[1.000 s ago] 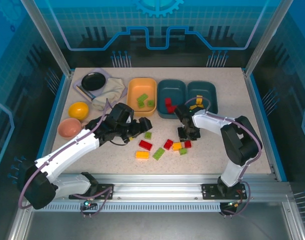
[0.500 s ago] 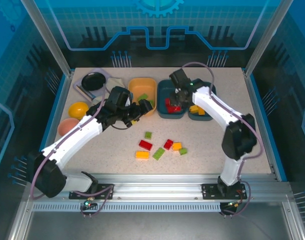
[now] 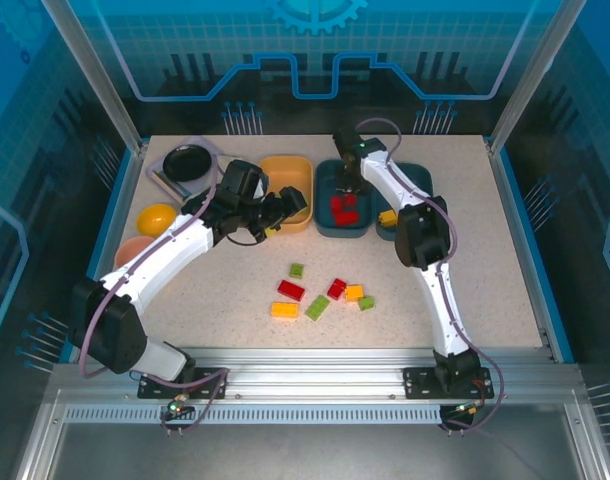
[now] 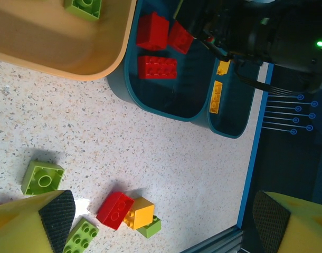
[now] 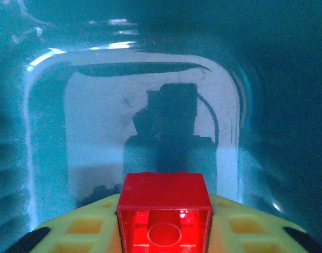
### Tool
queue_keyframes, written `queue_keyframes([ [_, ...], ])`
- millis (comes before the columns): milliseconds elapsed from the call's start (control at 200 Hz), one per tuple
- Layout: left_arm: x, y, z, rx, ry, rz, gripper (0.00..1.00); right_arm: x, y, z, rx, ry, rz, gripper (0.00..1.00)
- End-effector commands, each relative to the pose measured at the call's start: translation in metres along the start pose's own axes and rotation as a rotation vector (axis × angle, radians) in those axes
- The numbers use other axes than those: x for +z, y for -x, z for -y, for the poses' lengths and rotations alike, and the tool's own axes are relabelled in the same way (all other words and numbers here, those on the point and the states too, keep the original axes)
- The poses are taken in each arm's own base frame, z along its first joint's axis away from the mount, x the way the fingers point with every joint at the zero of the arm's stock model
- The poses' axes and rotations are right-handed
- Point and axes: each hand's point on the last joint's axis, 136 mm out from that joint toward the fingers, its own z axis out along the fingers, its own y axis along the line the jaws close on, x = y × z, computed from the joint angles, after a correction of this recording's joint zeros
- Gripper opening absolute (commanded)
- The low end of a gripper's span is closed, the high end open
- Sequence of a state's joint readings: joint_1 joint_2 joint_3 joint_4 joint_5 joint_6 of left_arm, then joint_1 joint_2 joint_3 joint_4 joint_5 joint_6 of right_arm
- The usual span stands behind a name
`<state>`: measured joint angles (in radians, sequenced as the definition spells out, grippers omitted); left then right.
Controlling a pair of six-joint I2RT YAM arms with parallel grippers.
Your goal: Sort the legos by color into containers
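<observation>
My right gripper [image 3: 347, 182] hangs over the middle dark teal tray [image 3: 325, 226] and is shut on a red lego [image 5: 165, 211]; the tray's bare floor [image 5: 97, 132] lies below it. Red legos [image 4: 157, 67] lie in that tray. Yellow legos [image 4: 216, 97] lie in the right teal tray [image 3: 413, 178]. A green lego [image 4: 85, 6] sits in the yellow-orange tray [image 3: 283, 168]. My left gripper [image 3: 285, 208] stands wide open at that tray's front edge, holding nothing. Loose legos lie mid-table: green [image 3: 296, 270], red [image 3: 291, 290], yellow [image 3: 284, 310], and a red-orange-green cluster [image 4: 140, 212].
At the back left stand a black round dish [image 3: 187, 161] and a crumpled cloth [image 3: 220, 182]. A yellow bowl [image 3: 157, 219] and a pink bowl [image 3: 137, 254] sit along the left edge. A blue rim [image 4: 251, 174] borders the table.
My right arm has carried a red lego from the loose cluster up and back over the middle teal tray. My left gripper has drawn back toward the yellow-orange tray, still open.
</observation>
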<state>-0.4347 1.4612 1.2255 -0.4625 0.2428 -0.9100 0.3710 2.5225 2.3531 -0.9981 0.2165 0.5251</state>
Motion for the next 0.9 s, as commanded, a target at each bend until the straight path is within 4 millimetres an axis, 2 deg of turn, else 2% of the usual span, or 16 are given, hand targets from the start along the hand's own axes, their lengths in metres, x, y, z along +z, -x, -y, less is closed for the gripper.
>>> queue_keyframes([
  [0, -0.008, 0.005, 0.014, 0.036, -0.036, 0.003, 0.91, -0.008, -0.001, 0.003, 0.002, 0.014, -0.036, 0.46],
  [70, -0.008, 0.003, 0.009, 0.035, -0.023, -0.001, 0.91, -0.017, 0.003, 0.002, -0.005, 0.026, -0.025, 0.55],
  [180, -0.012, 0.0, 0.001, 0.03, 0.006, -0.005, 0.91, -0.051, 0.013, -0.003, -0.022, 0.058, 0.029, 0.63],
  [285, -0.021, -0.004, -0.01, 0.02, 0.055, 0.004, 0.91, -0.09, 0.013, -0.007, -0.046, 0.076, 0.085, 0.63],
  [300, -0.022, -0.006, -0.012, 0.02, 0.062, 0.003, 0.91, -0.104, 0.014, -0.007, -0.05, 0.085, 0.108, 0.63],
  [370, -0.029, -0.011, -0.023, 0.011, 0.101, 0.0, 0.91, -0.133, 0.003, -0.012, -0.087, 0.097, 0.15, 0.64],
  [465, -0.038, -0.022, -0.033, 0.006, 0.113, -0.007, 0.91, -0.158, -0.03, -0.017, -0.148, 0.113, 0.181, 0.68],
  [515, -0.044, -0.029, -0.039, 0.002, 0.115, -0.013, 0.91, -0.168, -0.055, -0.019, -0.185, 0.13, 0.181, 0.7],
  [645, -0.056, -0.05, -0.059, -0.004, 0.13, -0.043, 0.91, -0.18, -0.13, -0.019, -0.318, 0.137, 0.147, 0.73],
  [665, -0.057, -0.055, -0.063, -0.005, 0.136, -0.05, 0.91, -0.177, -0.142, -0.015, -0.343, 0.125, 0.132, 0.74],
  [730, -0.061, -0.066, -0.078, -0.014, 0.152, -0.062, 0.91, -0.185, -0.18, -0.026, -0.463, 0.15, 0.125, 0.76],
  [800, -0.067, -0.076, -0.098, -0.033, 0.192, -0.053, 0.91, -0.189, -0.222, -0.047, -0.59, 0.221, 0.099, 0.76],
  [895, -0.085, -0.081, -0.132, -0.092, 0.304, 0.013, 0.91, -0.193, -0.28, -0.088, -0.788, 0.343, 0.078, 0.77],
])
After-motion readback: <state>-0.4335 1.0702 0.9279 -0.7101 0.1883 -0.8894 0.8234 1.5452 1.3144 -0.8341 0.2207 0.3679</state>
